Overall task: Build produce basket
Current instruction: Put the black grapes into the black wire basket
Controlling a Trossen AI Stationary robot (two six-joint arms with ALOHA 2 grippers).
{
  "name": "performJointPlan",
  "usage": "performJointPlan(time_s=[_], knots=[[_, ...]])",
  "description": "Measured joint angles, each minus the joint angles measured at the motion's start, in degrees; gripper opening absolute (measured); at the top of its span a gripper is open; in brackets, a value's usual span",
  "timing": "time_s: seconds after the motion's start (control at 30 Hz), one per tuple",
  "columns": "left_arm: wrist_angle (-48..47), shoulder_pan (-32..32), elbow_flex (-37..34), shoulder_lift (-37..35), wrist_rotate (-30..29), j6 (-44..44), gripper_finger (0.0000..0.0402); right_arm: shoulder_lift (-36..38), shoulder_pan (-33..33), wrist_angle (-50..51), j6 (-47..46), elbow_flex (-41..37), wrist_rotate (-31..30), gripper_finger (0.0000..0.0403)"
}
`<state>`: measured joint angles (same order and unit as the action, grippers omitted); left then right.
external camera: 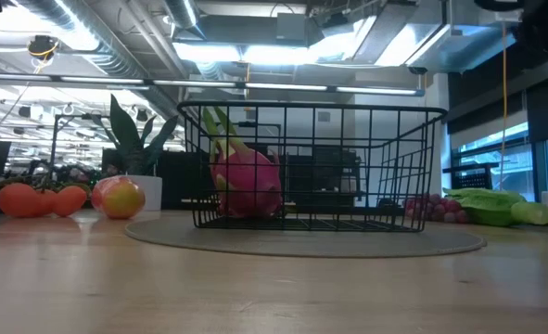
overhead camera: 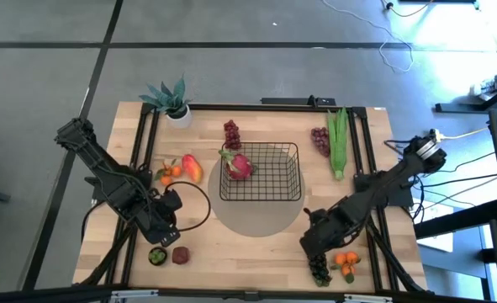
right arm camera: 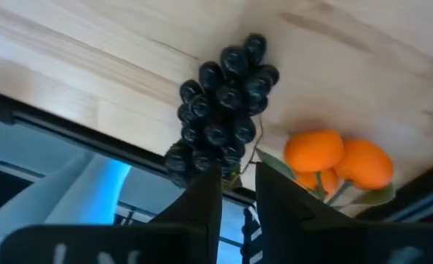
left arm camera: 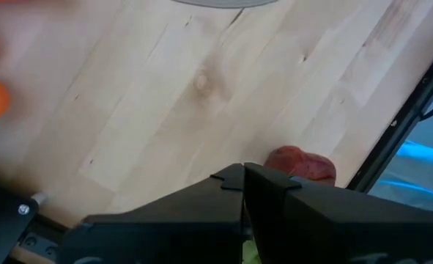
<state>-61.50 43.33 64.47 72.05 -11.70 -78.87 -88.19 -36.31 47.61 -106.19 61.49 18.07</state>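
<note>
The black wire basket (overhead camera: 261, 172) stands on a round grey mat (overhead camera: 252, 220) and holds the pink dragon fruit (overhead camera: 238, 164), which also shows in the low view (external camera: 246, 181). My left gripper (overhead camera: 169, 225) is shut and empty near the table's front left. It is beside a red-brown fruit (left arm camera: 300, 163) and a small potted succulent (overhead camera: 157, 255). My right gripper (right arm camera: 238, 183) is at the front right with a narrow gap between its fingers. It hovers at the end of a dark grape bunch (right arm camera: 223, 110) that lies on the table beside small oranges (right arm camera: 337, 158). My right gripper's fingertips (right arm camera: 205, 192) stand at the dark grape bunch's near end (right arm camera: 190, 158), coming from above at a slant. I cannot tell whether they touch it. The bunch lies flat on the table.
A mango (overhead camera: 192, 167) and oranges (overhead camera: 171, 171) lie left of the basket. A red grape bunch (overhead camera: 231, 133) lies behind it. Another grape bunch (overhead camera: 319, 139) and long green pods (overhead camera: 339, 141) lie at the far right. A potted spiky plant (overhead camera: 172, 99) stands far left.
</note>
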Motion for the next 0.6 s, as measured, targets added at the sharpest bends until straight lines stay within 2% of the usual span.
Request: performJointPlan(time_s=[0.33,0.6], knots=[[0.68,0.0,0.0,0.0,-0.19,0.02,0.0,-6.1,-0.27,-6.9,0.09,0.0,1.51,0.007],[0.71,-0.02,0.0,0.0,-0.29,0.04,0.0,-9.06,-0.63,-8.32,0.13,0.0,1.57,0.007]])
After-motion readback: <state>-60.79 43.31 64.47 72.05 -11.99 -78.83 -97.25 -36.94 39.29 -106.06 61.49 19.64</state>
